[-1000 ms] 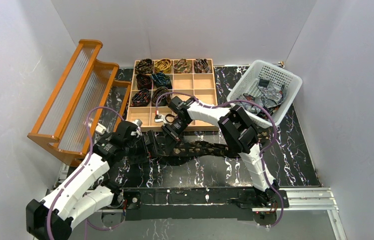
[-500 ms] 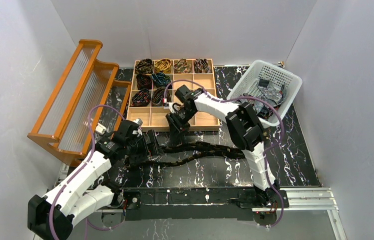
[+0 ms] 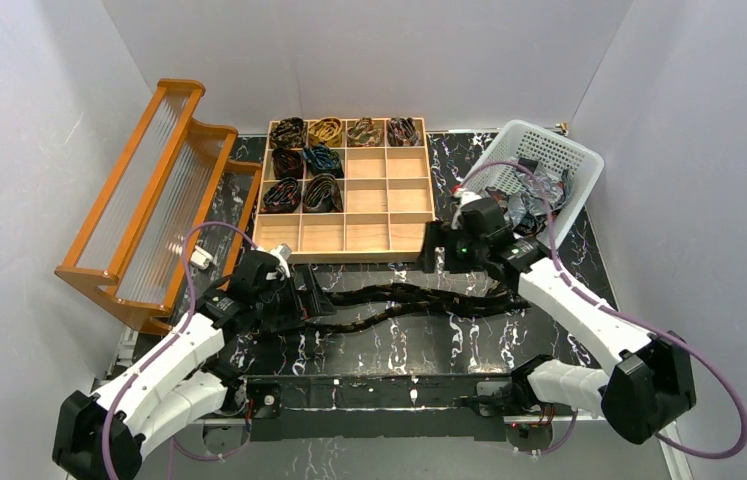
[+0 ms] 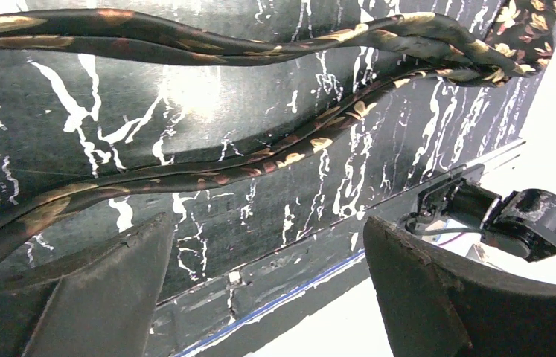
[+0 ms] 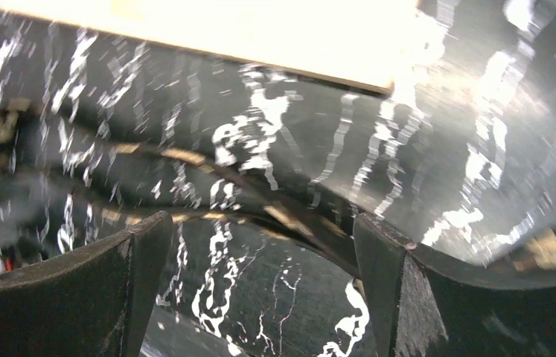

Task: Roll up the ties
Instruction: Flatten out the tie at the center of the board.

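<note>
A long dark brown tie with gold flowers [image 3: 404, 291] lies doubled in two wavy strips on the black marble table. My left gripper [image 3: 311, 300] stands open at the tie's left end; in the left wrist view the tie [image 4: 275, 152] runs past the open left gripper [image 4: 266, 223], with nothing between the fingers. My right gripper [image 3: 433, 254] hangs open just off the tray's front right corner, above the tie's right part. The right wrist view is blurred; the tie [image 5: 289, 217] crosses behind the tips of the open right gripper [image 5: 260, 219]. Several rolled ties [image 3: 304, 160] sit in the tray's compartments.
The wooden compartment tray [image 3: 389, 200] stands behind the tie. A white basket [image 3: 579, 165] at the back right holds more loose ties [image 3: 534, 200]. An orange wooden rack [image 3: 149, 190] lines the left side. The table's near edge and rail [image 4: 312, 286] lie nearer than the left gripper.
My right gripper has opened and swung right, from the tray's front middle to its front right corner. The tie lies looser on the table. The left gripper has barely moved.
</note>
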### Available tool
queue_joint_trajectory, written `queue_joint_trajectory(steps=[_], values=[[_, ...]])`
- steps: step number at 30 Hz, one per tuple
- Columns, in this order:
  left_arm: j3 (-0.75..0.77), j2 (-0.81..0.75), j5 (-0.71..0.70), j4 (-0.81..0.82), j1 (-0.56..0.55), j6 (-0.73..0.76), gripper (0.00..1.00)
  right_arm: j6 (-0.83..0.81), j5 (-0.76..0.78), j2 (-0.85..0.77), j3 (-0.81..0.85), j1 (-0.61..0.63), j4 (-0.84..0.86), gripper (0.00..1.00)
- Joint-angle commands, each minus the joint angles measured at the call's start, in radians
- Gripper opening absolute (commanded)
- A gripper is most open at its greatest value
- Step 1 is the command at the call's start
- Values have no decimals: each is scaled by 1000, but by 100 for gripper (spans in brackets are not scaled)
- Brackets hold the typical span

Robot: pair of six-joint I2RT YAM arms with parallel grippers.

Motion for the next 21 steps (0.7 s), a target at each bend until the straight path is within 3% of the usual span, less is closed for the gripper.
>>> queue_joint_trajectory(steps=[1,7,12,21], values=[[-23,2,24,80,-34,-31,97,277,163,-19,-38,-101,-141,99],[-12,45,-37,110,-153,-38,96,509,428,-31,0,-174,-465,99],[24,87,-114,116,-239,-6,96,639,447,-36,-19,-220,-524,99],[-1,52,-144,116,-249,24,95,756,454,19,-80,-291,-493,99]])
